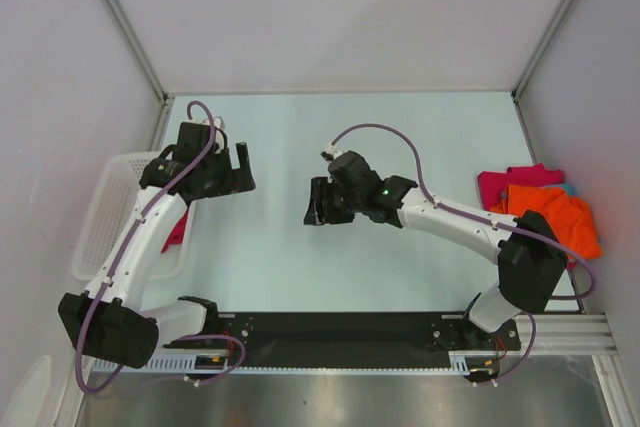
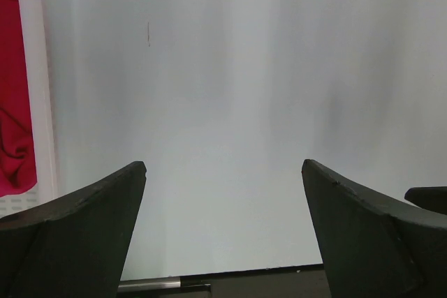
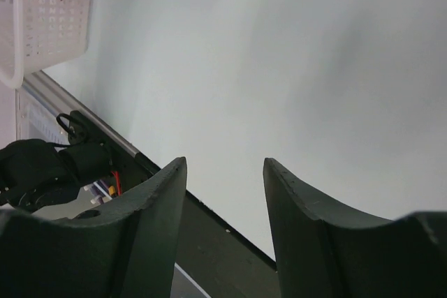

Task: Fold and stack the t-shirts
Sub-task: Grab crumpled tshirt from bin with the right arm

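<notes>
Next up: the crimson red cloth t-shirt, bunched in the white plastic lattice basket. Reach in with your left gripper, pinch near an edge, and lift clear of the rim. The left claw gapes wide, the right is half open, and both hold nothing. The right gripper hovers mid-table. The orange cloth t-shirt sits piled far right.

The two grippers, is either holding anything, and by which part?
Nothing is held. The left gripper and the right gripper both show open, empty jaws.
</notes>
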